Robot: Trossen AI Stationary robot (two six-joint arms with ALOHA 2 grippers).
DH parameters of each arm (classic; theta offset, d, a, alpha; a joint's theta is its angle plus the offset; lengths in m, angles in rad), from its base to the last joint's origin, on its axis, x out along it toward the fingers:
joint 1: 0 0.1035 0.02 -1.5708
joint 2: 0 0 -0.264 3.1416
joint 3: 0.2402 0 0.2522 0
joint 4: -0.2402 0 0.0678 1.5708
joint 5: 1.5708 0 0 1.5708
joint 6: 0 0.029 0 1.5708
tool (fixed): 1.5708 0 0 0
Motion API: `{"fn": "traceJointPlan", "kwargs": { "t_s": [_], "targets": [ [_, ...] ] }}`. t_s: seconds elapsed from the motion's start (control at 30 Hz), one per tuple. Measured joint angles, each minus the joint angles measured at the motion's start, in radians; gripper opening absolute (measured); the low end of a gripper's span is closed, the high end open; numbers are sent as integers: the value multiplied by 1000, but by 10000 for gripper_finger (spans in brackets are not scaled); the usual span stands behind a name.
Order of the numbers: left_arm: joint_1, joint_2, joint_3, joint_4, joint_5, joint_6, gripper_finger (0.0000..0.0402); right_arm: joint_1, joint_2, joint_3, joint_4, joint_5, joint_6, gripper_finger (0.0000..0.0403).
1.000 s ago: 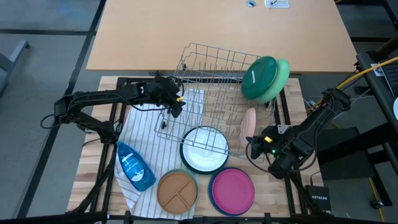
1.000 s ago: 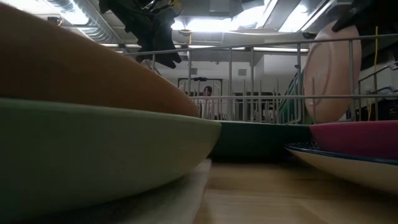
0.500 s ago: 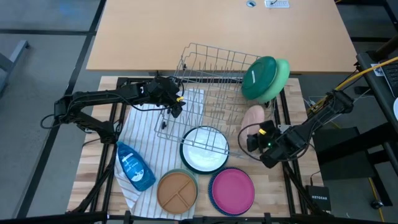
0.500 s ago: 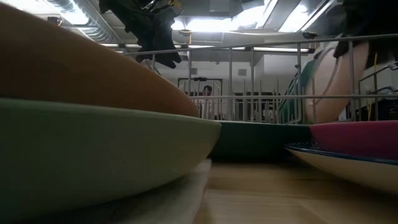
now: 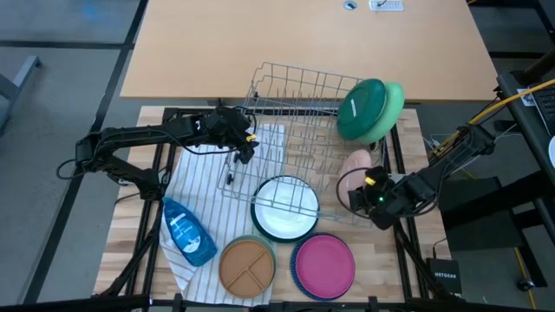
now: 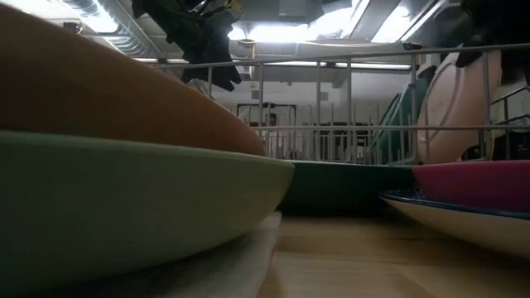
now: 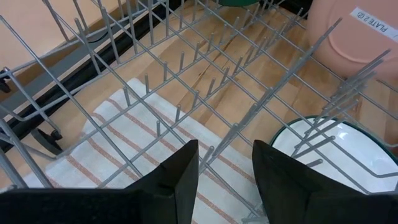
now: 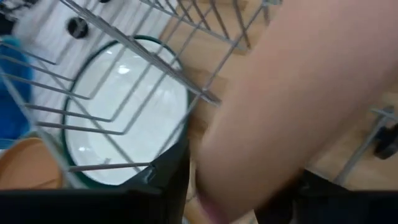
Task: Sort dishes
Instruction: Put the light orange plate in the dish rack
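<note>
The right pincer (image 5: pixel 364 186) stands spread around the peach plate's (image 5: pixel 354 165) rim; whether it grips, I cannot tell. That plate leans in the wire rack (image 5: pixel 299 95) at four o'clock. The left pincer (image 7: pixel 225 169) hangs open over the rack's nine o'clock side.

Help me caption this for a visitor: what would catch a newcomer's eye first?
The grey wire rack mid-table, with two green dishes standing on edge at its right end. Below them the right pincer sits at a tilted peach plate. Near the front edge lie the magenta plate and blue soap bottle.
</note>
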Motion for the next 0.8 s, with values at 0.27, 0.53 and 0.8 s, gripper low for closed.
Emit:
{"fn": "traceJointPlan", "kwargs": {
  "t_s": [0.27, 0.53, 0.8],
  "targets": [
    [0, 0, 0, 0, 0, 0, 139, 0, -50, 0, 24, 6, 2, 145],
    [0, 0, 0, 0, 0, 0, 139, 0, -111, 0, 24, -9, 12, 145],
    [0, 0, 0, 0, 0, 0, 139, 0, -156, 0, 8, -89, 4, 145]
  ]
}}
